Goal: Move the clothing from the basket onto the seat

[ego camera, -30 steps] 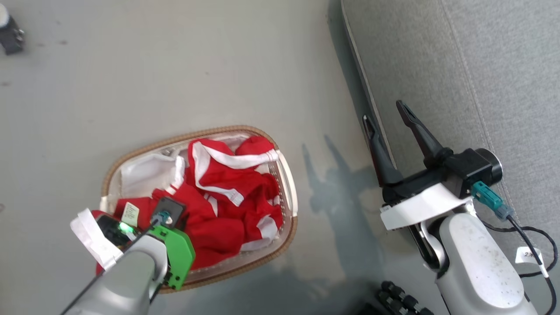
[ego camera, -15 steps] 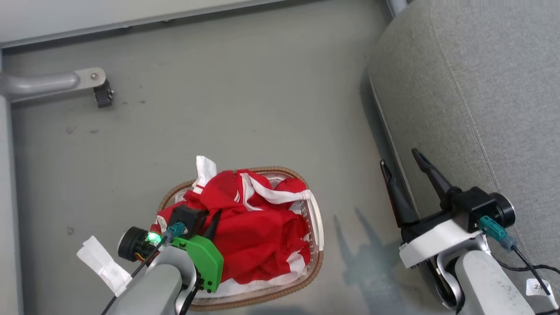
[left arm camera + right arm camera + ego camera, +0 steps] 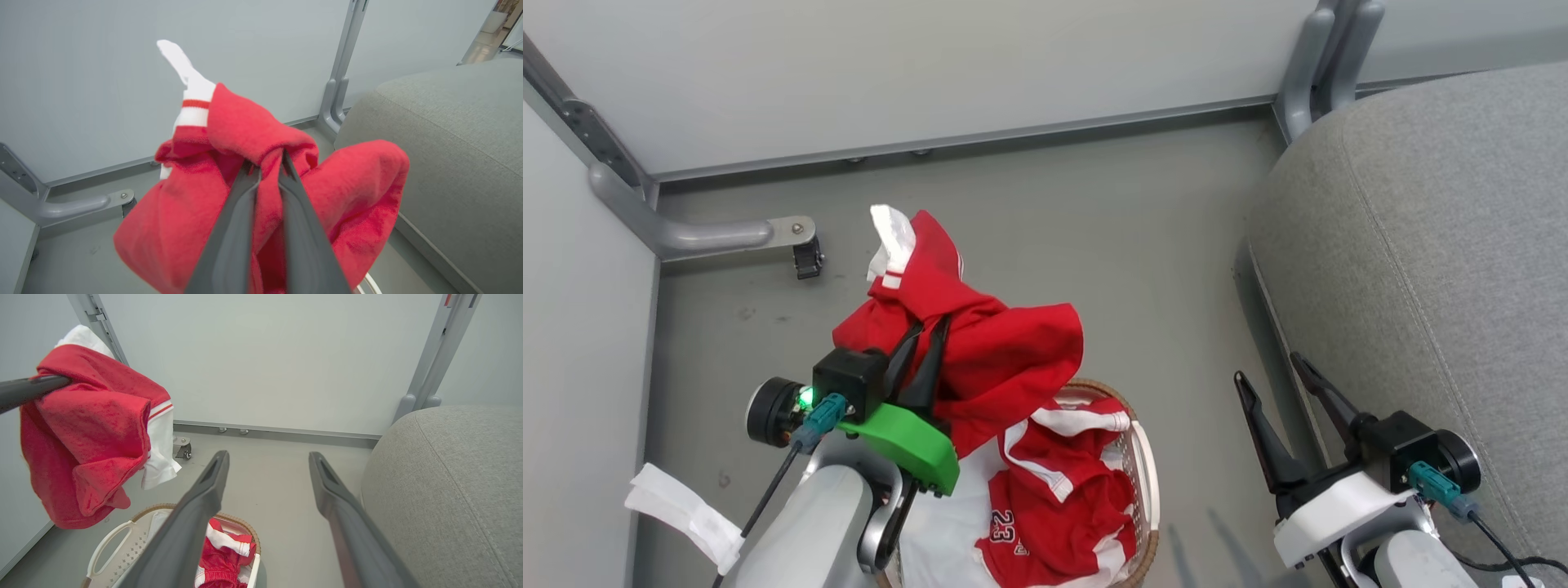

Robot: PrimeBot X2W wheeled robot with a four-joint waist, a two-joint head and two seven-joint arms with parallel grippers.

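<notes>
My left gripper (image 3: 927, 328) is shut on a red garment (image 3: 1005, 355) with a white cuff, lifted clear above the basket (image 3: 1145, 465). In the left wrist view the fingers (image 3: 267, 163) pinch a fold of the red cloth (image 3: 355, 196). The right wrist view has the same garment (image 3: 88, 428) hanging at the upper left. A red jersey (image 3: 1054, 506) with white trim and number 23 lies in the basket (image 3: 110, 549) on a white liner. My right gripper (image 3: 1270, 367) stands open and empty beside the grey seat (image 3: 1437, 269), its jaws wide apart in the right wrist view (image 3: 267, 457).
A pale wall panel runs along the back, with a grey metal leg and caster (image 3: 805, 257) at the left and a grey post (image 3: 1319, 65) by the seat's corner. Grey floor (image 3: 1143, 269) lies between basket and seat.
The left gripper has risen out of the basket with the red garment, which now hangs above the rim. The head camera has tilted up toward the wall. The right gripper has moved a little and stays open.
</notes>
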